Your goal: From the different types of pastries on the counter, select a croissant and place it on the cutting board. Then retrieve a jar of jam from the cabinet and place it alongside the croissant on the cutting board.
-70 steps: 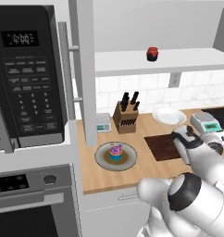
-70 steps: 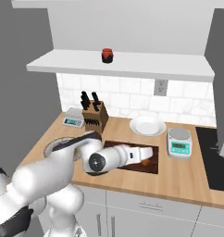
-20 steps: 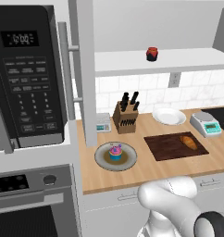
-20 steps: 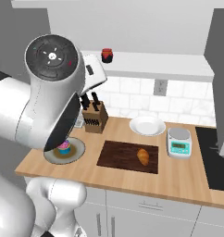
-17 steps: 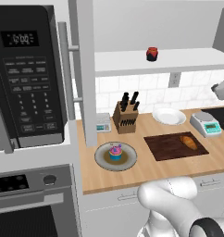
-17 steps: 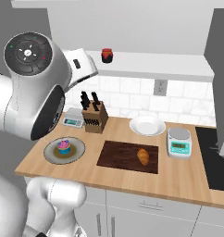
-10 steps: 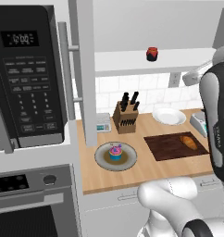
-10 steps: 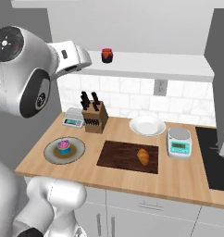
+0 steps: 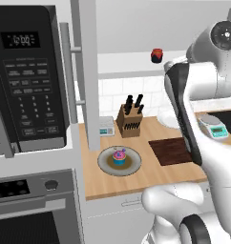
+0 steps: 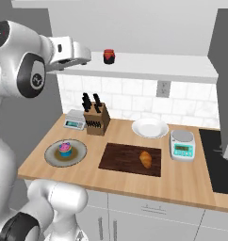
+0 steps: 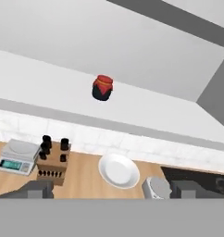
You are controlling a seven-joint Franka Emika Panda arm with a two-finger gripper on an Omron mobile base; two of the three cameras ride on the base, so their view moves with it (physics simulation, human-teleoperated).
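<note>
Left base view: the jam jar (image 9: pixel 157 55) stands on the cabinet shelf (image 9: pixel 127 66); the cupcake (image 9: pixel 119 156) sits on a plate (image 9: pixel 106 163).

Right base view: the croissant (image 10: pixel 145 159) lies on the cutting board (image 10: pixel 120 157); the hand (image 10: pixel 83 55) is raised left of the jar, apart.

Hand view: fingertips (image 11: pixel 37 190) spread wide, holding nothing.

Even flat render light; soft shadows; sharp.

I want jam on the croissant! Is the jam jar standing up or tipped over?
Standing up. The jam jar sits on the cabinet shelf with its red lid on top, untouched.
</note>
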